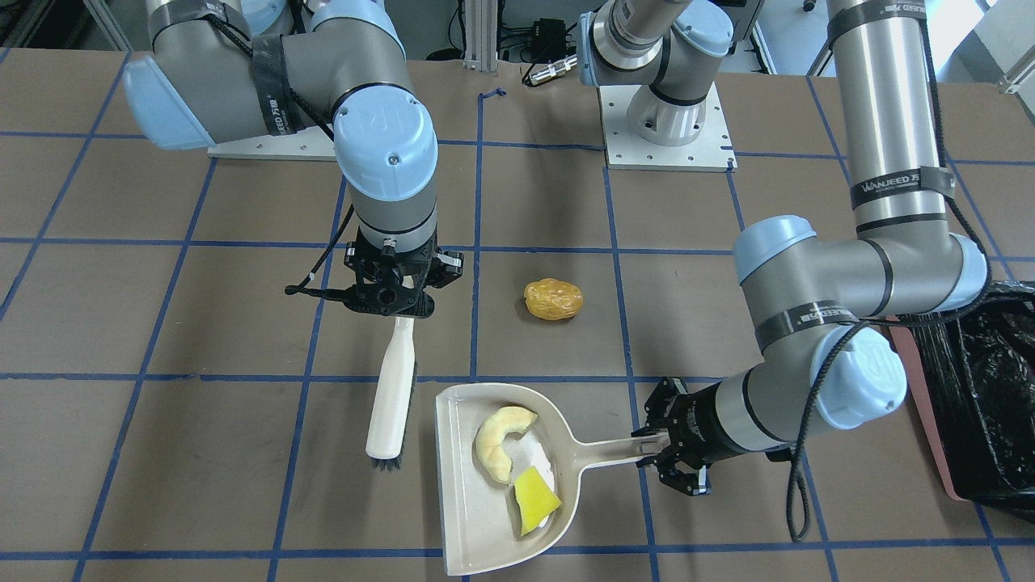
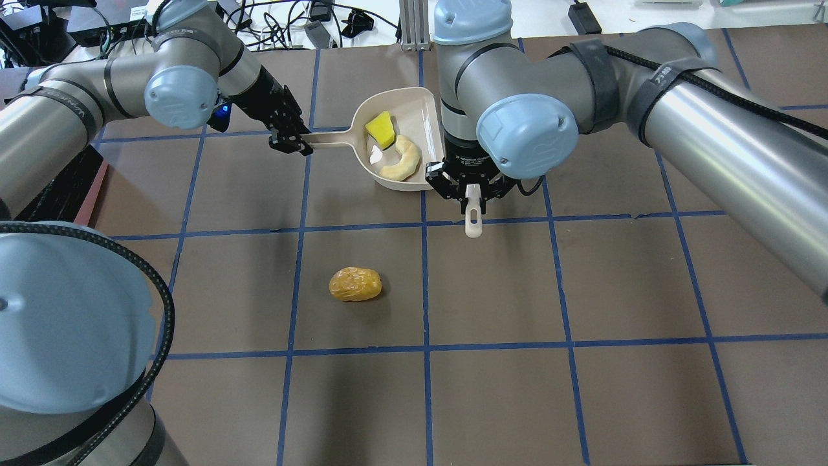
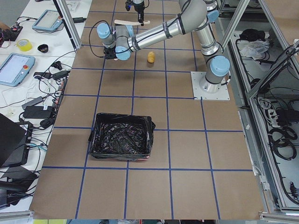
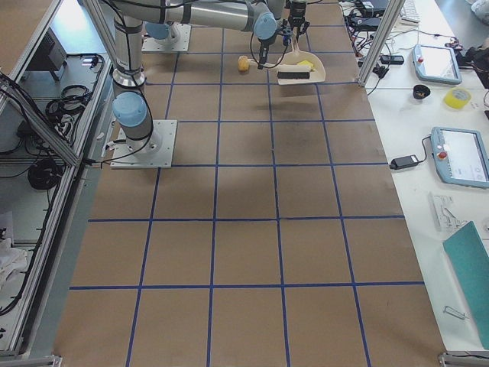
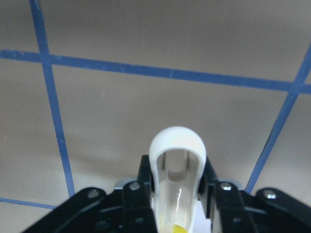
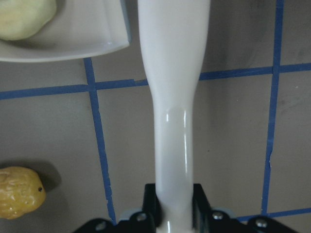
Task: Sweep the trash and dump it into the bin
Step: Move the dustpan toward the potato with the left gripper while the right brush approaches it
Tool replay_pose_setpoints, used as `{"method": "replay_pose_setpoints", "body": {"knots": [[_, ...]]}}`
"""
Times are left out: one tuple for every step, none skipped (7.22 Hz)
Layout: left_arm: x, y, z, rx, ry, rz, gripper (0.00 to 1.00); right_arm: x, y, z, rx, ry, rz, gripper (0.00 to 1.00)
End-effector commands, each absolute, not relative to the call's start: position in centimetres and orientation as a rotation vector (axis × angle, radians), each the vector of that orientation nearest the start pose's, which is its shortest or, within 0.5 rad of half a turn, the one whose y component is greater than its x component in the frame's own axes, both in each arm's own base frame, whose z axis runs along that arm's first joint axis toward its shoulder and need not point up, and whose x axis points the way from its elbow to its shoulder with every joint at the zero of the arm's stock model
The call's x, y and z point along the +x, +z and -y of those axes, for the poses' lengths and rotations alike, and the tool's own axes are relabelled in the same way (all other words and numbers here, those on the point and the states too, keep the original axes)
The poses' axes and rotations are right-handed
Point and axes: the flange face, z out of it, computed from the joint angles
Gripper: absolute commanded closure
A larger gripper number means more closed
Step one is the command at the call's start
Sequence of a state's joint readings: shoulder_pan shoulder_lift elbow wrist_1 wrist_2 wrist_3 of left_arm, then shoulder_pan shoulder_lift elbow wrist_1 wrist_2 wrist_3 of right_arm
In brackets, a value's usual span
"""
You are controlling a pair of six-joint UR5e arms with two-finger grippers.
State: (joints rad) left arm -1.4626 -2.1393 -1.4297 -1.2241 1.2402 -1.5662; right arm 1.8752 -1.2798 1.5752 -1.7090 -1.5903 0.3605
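Observation:
A golden-brown potato-like lump of trash lies alone on the table. The pale crescent slice and the yellow wedge rest inside the beige dustpan. My left gripper is shut on the dustpan's handle. My right gripper is shut on a white brush, which lies just outside the pan's open edge. The bin, lined with a black bag, stands on my left side.
The brown table is marked with a blue tape grid. Both arm bases are bolted at the robot's edge. In the side views, tablets, cables and tape rolls lie on a white bench beyond the table's far edge.

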Motion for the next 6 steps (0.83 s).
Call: {"method": "replay_pose_setpoints", "body": {"knots": [[-4.2, 27.7, 68.8, -2.514, 0.484, -2.157, 1.0, 29.4, 34.4, 48.3, 0.026, 0.337, -3.213, 1.0], [-2.1, 29.4, 68.2, -2.525, 0.456, -2.172, 1.0, 29.1, 33.0, 46.2, 0.032, 0.4, -3.212, 1.0], [-1.0, 31.2, 67.0, -2.487, 0.437, -2.215, 1.0, 29.0, 29.8, 44.8, 0.041, 0.438, -3.209, 1.0], [0.4, 32.3, 65.3, -2.411, 0.376, -2.236, 1.0, 29.1, 28.6, 44.9, 0.066, 0.343, -3.197, 1.0], [1.8, 32.1, 63.0, -2.389, 0.375, -2.234, 1.0, 30.4, 28.2, 43.8, 0.118, 0.345, -3.204, 1.0], [2.8, 31.4, 60.1, -2.319, 0.379, -2.29, 1.0, 32.0, 28.3, 42.7, 0.09, 0.333, -3.209, 1.0]]}}
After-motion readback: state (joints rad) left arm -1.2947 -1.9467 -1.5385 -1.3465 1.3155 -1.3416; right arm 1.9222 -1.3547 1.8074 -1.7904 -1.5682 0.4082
